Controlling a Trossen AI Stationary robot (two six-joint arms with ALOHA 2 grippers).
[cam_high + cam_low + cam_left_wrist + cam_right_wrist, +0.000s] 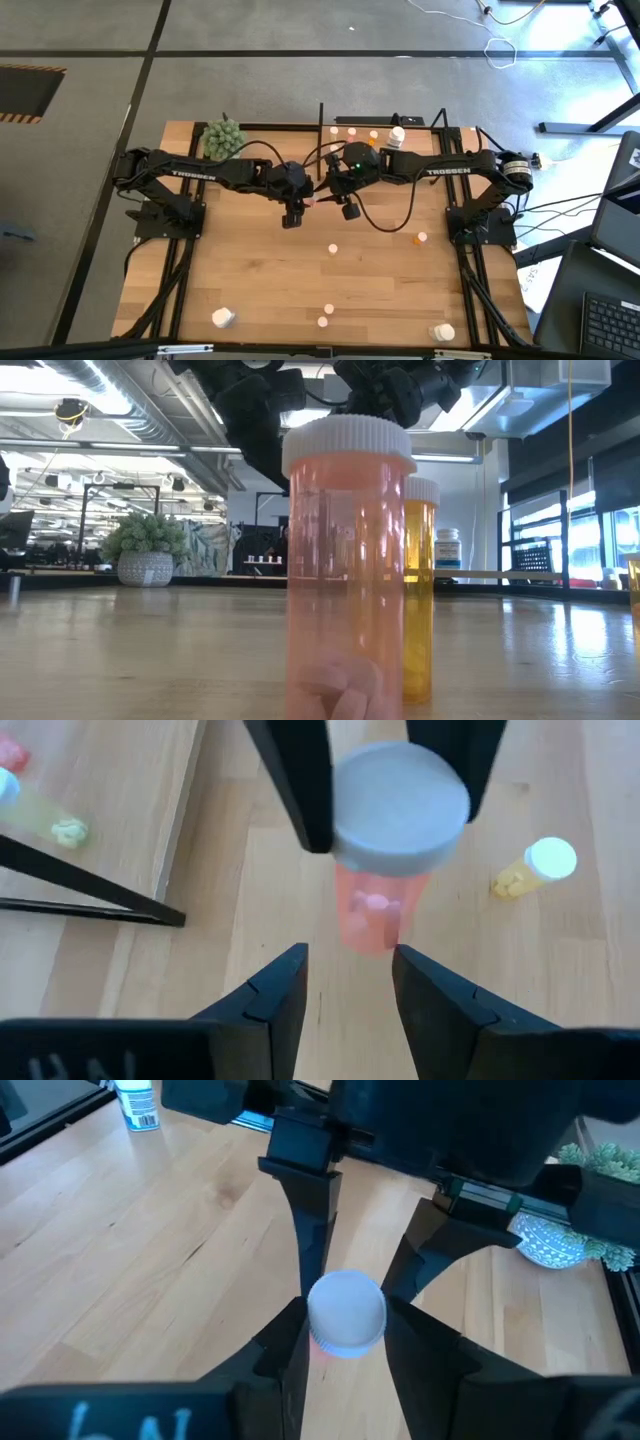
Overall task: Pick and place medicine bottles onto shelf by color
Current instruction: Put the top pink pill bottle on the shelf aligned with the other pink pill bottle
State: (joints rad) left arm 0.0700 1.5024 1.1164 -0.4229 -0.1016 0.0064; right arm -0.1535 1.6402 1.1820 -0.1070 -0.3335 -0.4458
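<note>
Pink bottle (346, 1313) between right pincer (345, 1342) fingers

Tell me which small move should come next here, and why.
Probably draw the left gripper straight back. The right gripper is clamped on the white cap of the pink bottle, while the left jaws stand open beside its body without touching it, so backing off would free the right arm to carry it.

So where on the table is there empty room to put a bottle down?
The widest bare wood lies on the left half of the table, between the left arm's base and the white bottle near the front corner. A smaller patch sits front-right, among scattered small bottles. It is crowded mid-table, where both end effectors meet around a pink bottle, and by the shelf.
</note>
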